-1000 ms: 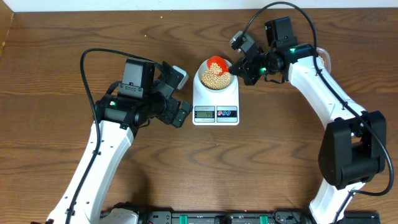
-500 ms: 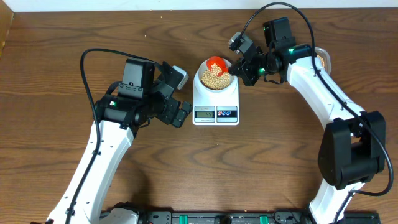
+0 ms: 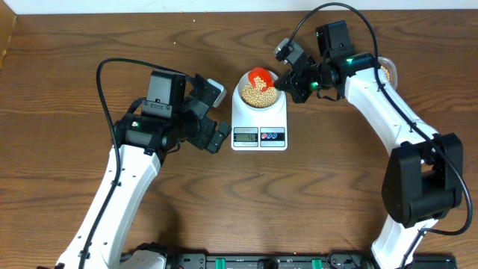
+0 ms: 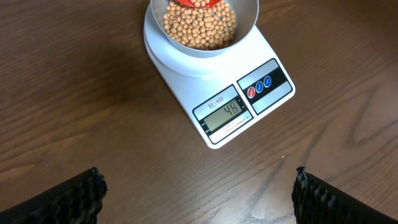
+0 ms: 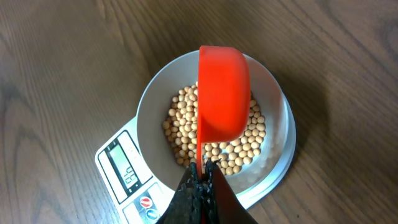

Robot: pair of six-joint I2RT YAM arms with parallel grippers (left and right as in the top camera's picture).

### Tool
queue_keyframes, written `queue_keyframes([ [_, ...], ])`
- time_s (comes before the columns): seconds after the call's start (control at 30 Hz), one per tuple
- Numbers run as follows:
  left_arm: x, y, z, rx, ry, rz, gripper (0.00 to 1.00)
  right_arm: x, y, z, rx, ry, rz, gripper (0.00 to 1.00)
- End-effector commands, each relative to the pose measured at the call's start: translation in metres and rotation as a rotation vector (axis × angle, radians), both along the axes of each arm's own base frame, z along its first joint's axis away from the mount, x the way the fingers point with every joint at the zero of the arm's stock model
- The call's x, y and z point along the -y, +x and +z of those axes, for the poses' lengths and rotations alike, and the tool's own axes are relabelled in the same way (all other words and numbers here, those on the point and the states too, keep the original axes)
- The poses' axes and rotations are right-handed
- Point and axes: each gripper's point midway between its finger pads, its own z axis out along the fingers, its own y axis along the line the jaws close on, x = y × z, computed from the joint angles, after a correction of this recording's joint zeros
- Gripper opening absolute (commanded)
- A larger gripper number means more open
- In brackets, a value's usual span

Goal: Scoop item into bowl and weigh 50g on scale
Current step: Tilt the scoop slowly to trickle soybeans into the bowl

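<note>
At the table's left side, bare brown wood runs out to the left edge and up to the far edge of the table (image 3: 60, 75) – the widest free stretch in sight. Next comes the left gripper (image 3: 216, 116), hanging just left of the scale (image 4: 186, 74) with its jaws spread wide and nothing between them; from its own camera the two dark fingers sit at the bottom corners, with open wood between them and the scale's front.

Square in the middle, the white scale carries the bowl (image 5: 152, 106), which covers most of its platform. Its display (image 4: 225, 114) is lit, though I can't read the digits for certain, and the three round buttons (image 4: 260, 86) sit beside it.

Inside the bowl the beans (image 4: 199, 28) lie in a shallow heap across the bottom. Over their far side hangs a red scoop (image 5: 222, 93), tilted, with a few beans against its red.

Right of the bowl, the right gripper (image 5: 200, 176) is clamped tight on the scoop's thin handle – just clear of the bowl's rim. Behind that arm, a sliver of a container (image 3: 387, 72) with tan beans peeks out.
</note>
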Motion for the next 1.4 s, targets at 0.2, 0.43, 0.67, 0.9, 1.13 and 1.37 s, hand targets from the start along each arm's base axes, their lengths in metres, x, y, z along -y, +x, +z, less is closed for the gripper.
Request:
queue_keyframes([
  [0.2,0.0015,0.0017,0.0026,0.007,-0.004,-0.017,0.98,-0.0030,0.0011,0.0236,0.063,0.017,0.017,0.01],
  [0.43,0.0015,0.0017,0.0026,0.007,-0.004,-0.017,0.98,-0.0030,0.0011,0.0236,0.063,0.017,0.017,0.01],
  [0.67,0.0015,0.0017,0.0026,0.007,-0.004,-0.017,0.98,-0.0029,0.0013,0.0235,0.063,0.016,0.017,0.01],
  [0.9,0.0015,0.0017,0.0026,0.007,-0.004,-0.017,0.98,-0.0008,0.0029,0.0222,0.103,-0.012,0.044,0.01],
  [1.13,0.0015,0.0017,0.0026,0.007,-0.004,-0.017,0.98,-0.0010,0.0036,0.0227,0.126,-0.019,0.065,0.01],
  [1.37,0.0015,0.0017,0.0026,0.007,-0.004,-0.017,0.98,-0.0024,0.0023,0.0235,0.109,-0.004,0.057,0.01],
])
